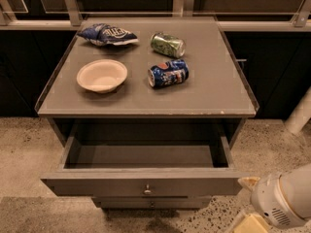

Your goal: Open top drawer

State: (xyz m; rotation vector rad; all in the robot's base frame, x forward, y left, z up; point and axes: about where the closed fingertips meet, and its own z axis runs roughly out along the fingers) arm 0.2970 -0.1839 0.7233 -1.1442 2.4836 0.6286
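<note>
Plainly, the top drawer (97,182) stands pulled out from under the bench (214,91), its matte grey-brown front facing the camera near the bottom of the view; a small round metal knob (147,191) sits at the middle of that front, and behind it the plain grey box of the drawer shows smooth flat walls and a flat floor. Just below, a thinner grey drawer front (184,202) with a like knob lies further back, mostly shadowed by the open one.

The bench is a smooth grey slab with a slightly chipped front edge; on it rest a shallow round cream bowl (102,75) with a matte, paper-like look, a crumpled blue crisp bag (107,34) of glossy foil at the back left, a dented green can (167,44) lying on its side at the back, and a crushed blue can (168,73) lying on its side just beside the bowl's right. The floor (24,144) is speckled, stone-like, pale beige.

The gripper (248,203) is at the lower right corner, low beside the drawer's right front corner; its wrist is a rounded white housing with a small slotted vent, coming in from the right edge and pointing left. The fingers (249,182) are cream-coloured and blunt, spread wide, one above the other, with nothing between them; the upper one sits just beside the right end of the drawer front, and I cannot tell whether it touches.
</note>
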